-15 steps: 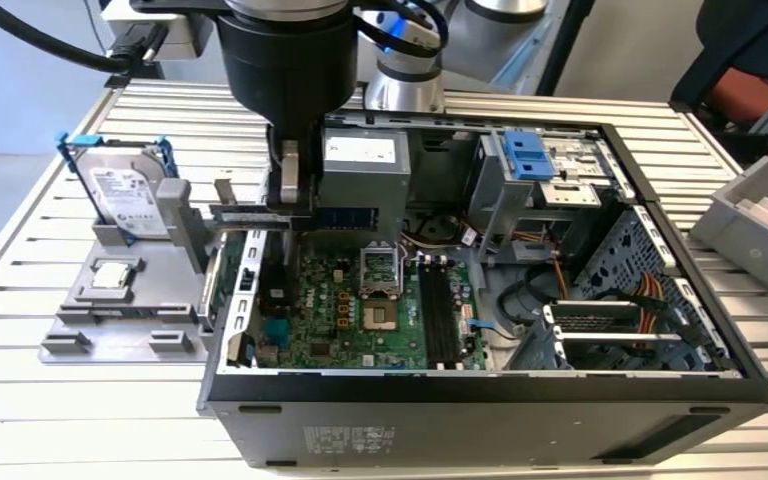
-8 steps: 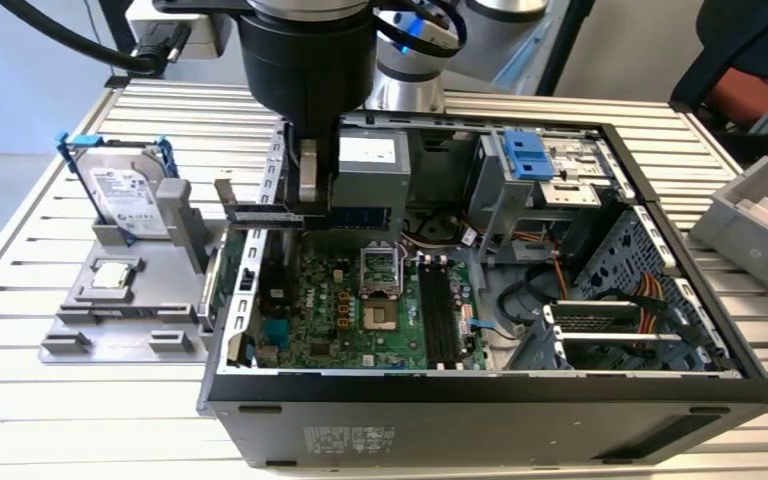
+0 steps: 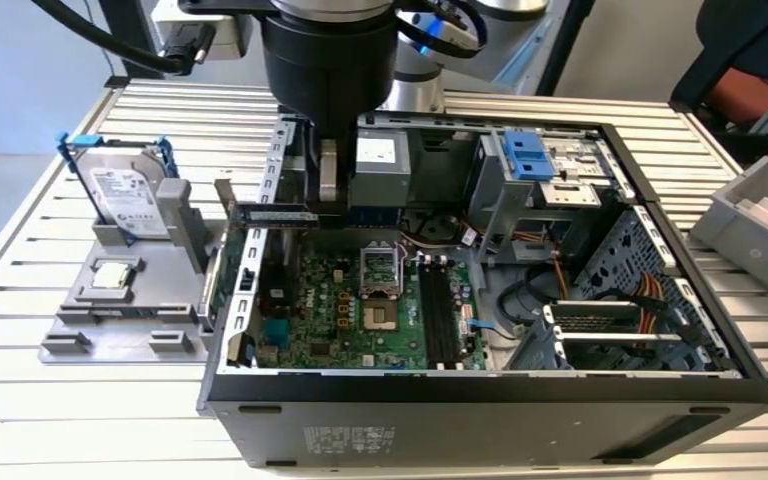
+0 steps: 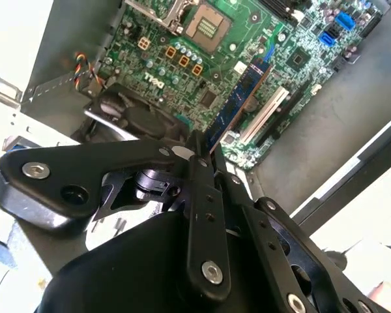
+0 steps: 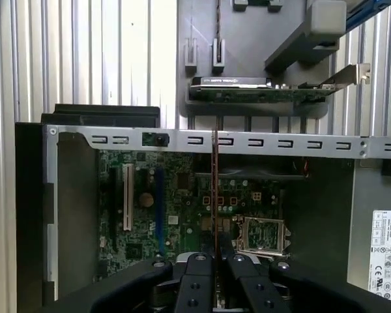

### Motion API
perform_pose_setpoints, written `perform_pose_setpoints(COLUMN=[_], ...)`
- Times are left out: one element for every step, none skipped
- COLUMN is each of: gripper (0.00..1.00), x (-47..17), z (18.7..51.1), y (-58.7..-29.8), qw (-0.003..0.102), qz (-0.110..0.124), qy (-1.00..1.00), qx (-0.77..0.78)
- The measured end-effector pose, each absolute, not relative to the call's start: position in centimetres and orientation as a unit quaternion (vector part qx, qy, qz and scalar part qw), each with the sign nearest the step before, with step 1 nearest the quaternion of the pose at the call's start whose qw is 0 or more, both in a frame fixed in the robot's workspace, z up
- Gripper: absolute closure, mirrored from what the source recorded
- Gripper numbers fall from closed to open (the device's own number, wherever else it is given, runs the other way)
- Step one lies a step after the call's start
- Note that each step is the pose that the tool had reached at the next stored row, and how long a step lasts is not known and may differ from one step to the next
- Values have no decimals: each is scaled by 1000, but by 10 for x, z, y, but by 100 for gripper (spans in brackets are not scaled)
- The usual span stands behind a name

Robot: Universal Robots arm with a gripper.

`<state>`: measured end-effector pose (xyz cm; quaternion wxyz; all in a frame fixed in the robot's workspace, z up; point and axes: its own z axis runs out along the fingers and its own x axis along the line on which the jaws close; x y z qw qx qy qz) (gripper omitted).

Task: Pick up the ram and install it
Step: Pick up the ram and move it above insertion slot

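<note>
My gripper (image 3: 329, 200) is shut on the ram (image 3: 275, 213), a thin dark stick held level above the far-left part of the open computer case (image 3: 491, 385). In the second wrist view the ram (image 4: 238, 104) sticks out from the gripper (image 4: 203, 155) over the green motherboard (image 4: 182, 45). The first wrist view shows the ram (image 5: 214, 189) edge-on as a thin line rising from the gripper (image 5: 214, 258), crossing the case's metal rim (image 5: 117, 139). The black memory slots (image 3: 438, 310) lie lower on the board, to the exterior view's right of the ram.
A grey holder (image 3: 117, 315) on the slatted table, at the exterior view's left, carries a silver hard drive with blue clips (image 3: 128, 195) and a green card with a metal bracket (image 5: 247, 91). A grey bin (image 3: 758, 215) stands at the right. Drive cages and cables (image 3: 558, 200) fill the case's right side.
</note>
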<state>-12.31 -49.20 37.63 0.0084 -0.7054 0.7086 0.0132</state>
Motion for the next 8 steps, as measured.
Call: perform_pose_setpoints(gripper=[100, 100, 100, 100, 100, 100, 100, 100], x=[-122, -120, -119, -117, -116, -114, -113, -112], z=[376, 376, 376, 376, 376, 376, 376, 376], y=[-492, -492, -492, -491, -491, -491, -491, -491], qw=[8, 8, 8, 8, 8, 8, 8, 8], qz=[13, 13, 13, 13, 13, 13, 13, 13], qy=[709, 709, 709, 709, 709, 709, 709, 709], qx=[-705, -705, -705, -705, -705, -705, -705, -705])
